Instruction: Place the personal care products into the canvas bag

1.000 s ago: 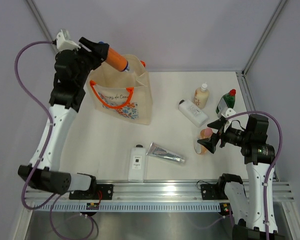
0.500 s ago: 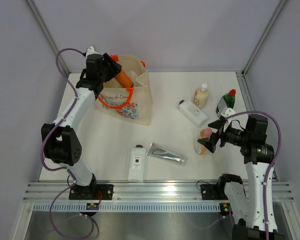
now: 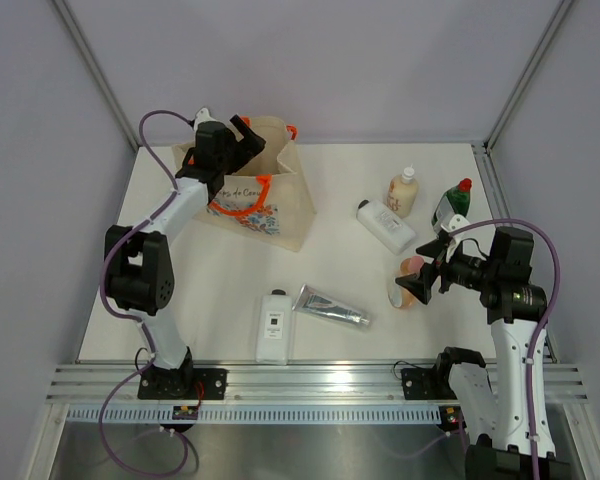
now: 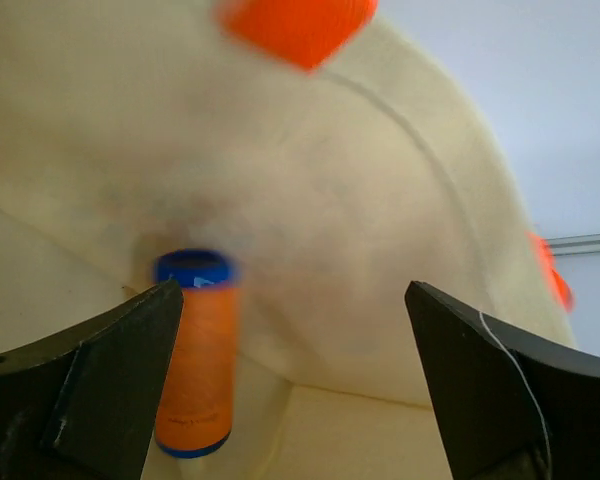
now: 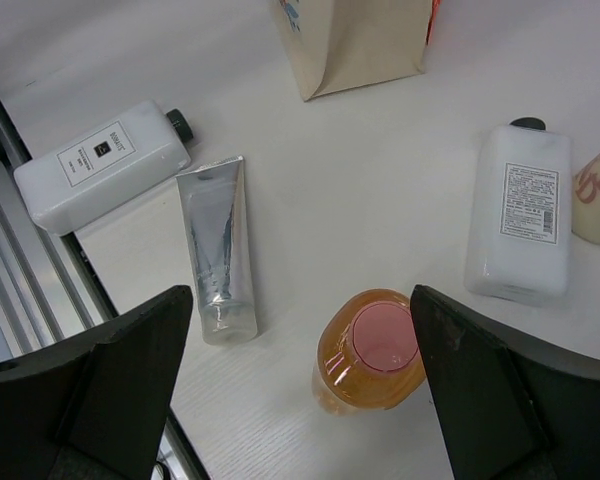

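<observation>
Personal care products are split between bag and table. One of them, an orange cylinder (image 4: 193, 360) with a blue cap, is inside the canvas bag (image 3: 265, 200). The left wrist view shows it against the cream cloth wall. It is blurred, so I cannot tell whether it stands or leans.

The left claw (image 4: 292, 290) hangs in the bag's mouth with its fingers wide apart and nothing between them, so the cylinder is free of it. The bag stands at the far left of the table (image 3: 210, 290) with its mouth up, which lets an arm reach in from above.

Six products are out on the table, well apart from the bag. The right claw (image 5: 300, 292) hovers over the right side, fingers wide and empty. A peach bottle (image 5: 370, 350) stands upright just below it, pink cap up. I judge the claw is lined up to close on that bottle next.

A white bottle (image 3: 272, 325) lies flat near the front edge, with a silver tube (image 3: 330, 306) flat just beside it. A second white bottle (image 3: 385, 224) lies flat farther back. A beige bottle (image 3: 403, 192) and a green bottle (image 3: 452, 208) with a red cap sit at the far right and appear upright.

By my count, one product is in and six are left.
</observation>
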Motion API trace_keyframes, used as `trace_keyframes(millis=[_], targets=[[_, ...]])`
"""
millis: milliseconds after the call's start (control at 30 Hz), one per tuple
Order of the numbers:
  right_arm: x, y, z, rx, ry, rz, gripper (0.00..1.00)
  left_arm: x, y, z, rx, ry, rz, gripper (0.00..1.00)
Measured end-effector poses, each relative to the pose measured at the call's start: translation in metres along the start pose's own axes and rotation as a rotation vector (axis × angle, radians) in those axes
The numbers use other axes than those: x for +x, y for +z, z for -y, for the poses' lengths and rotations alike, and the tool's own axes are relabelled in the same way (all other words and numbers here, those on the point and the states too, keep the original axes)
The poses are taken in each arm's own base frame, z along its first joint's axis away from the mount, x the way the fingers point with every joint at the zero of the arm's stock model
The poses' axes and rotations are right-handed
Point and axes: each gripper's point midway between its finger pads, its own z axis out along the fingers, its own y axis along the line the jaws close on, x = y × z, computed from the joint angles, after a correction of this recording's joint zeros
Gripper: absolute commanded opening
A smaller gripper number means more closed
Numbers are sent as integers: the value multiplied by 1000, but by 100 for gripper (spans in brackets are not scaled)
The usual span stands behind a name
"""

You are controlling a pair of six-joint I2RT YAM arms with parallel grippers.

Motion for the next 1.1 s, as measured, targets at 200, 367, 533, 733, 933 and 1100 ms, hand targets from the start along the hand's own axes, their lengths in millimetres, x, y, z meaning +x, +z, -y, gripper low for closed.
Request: trace_keyframes(millis=[200, 367, 533, 733, 933, 1100], targets=[[-4, 1, -10, -54, -9, 26, 99, -12, -2, 13, 61, 31, 9, 99], [-13, -7, 1, 37, 23, -2, 99, -32, -21, 26, 131, 91, -4, 99], [-27, -30, 36, 293, 72, -75, 99, -64, -81, 56, 229, 179, 27, 99], [-12, -60, 42, 477, 83, -176, 99, -76, -222, 91, 427, 295, 162, 99], [-13, -64, 44, 408, 66, -298, 100, -29, -311, 58, 501, 339, 212, 99], [39, -41, 43, 273, 172, -454, 100, 19, -325, 16, 475, 325, 157, 99]])
